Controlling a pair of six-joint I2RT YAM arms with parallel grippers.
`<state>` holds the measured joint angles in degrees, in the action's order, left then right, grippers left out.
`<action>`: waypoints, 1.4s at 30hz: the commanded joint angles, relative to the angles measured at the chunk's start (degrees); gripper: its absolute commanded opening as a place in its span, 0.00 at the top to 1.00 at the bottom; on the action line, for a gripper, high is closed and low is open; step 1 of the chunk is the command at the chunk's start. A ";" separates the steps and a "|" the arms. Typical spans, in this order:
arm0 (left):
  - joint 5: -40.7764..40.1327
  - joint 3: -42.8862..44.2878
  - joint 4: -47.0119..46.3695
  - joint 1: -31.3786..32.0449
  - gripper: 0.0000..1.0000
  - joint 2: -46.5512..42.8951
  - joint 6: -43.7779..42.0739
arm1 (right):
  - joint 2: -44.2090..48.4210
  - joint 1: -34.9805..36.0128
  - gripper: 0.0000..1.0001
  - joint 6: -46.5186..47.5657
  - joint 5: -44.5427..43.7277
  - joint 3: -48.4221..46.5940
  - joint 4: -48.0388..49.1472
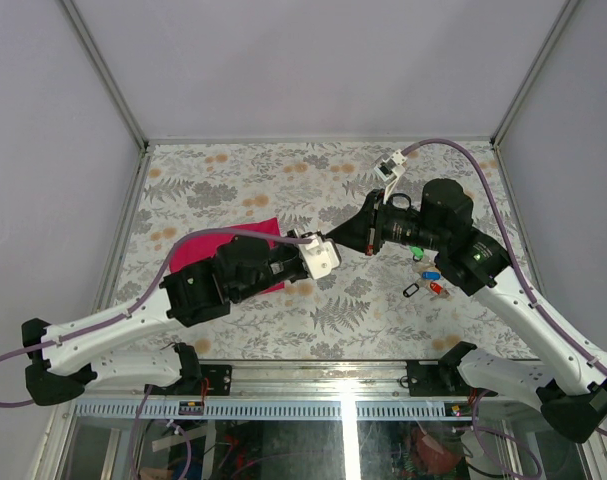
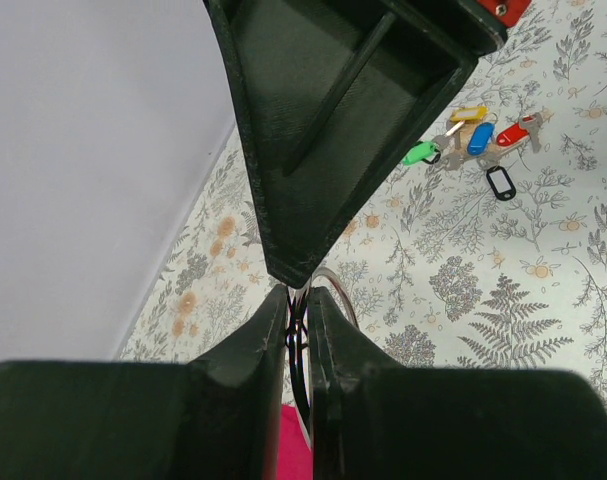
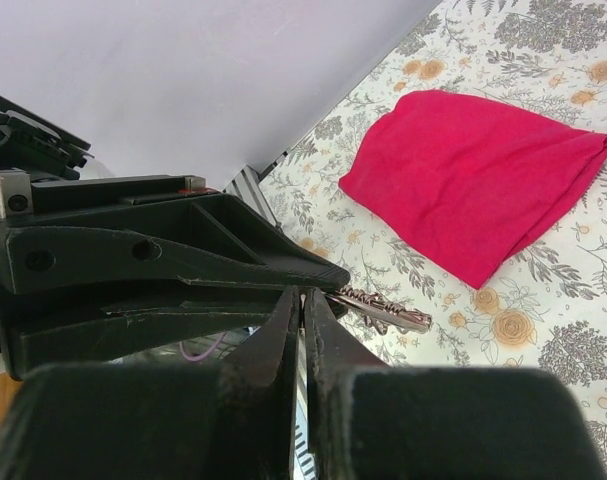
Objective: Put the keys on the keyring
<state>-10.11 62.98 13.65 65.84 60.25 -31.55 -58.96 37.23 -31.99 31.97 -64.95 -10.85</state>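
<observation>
Left wrist view: we have the left gripper clamped on the keyring and the right gripper pinched shut against it. The keys lie far right, unthreaded. Next we probably need one key fetched.

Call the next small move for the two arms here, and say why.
Probably ease the right gripper slightly away from the left gripper to pry the keyring coil open. Both look shut tip to tip on its thin wire. The rest of the keyring pokes out beside them. The keys lie loose on the table.
</observation>
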 commanded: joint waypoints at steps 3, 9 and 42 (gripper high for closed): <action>-1.25 -0.49 -6.37 -0.10 0.92 -3.10 -0.63 | 0.29 -0.14 1.00 -1.78 -4.47 -0.24 -0.95; -1.47 -0.96 -7.22 -0.10 0.92 -4.09 -0.70 | 0.31 -0.20 1.00 -3.06 -5.65 -0.12 -1.66; -1.89 -1.46 -8.41 -0.18 1.00 -6.92 -0.22 | -0.15 -0.97 1.00 -9.98 -4.64 7.20 4.70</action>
<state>-10.48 60.42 12.97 65.84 56.77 -31.53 -58.87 37.80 -43.07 31.07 -59.79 -2.92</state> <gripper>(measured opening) 0.105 0.018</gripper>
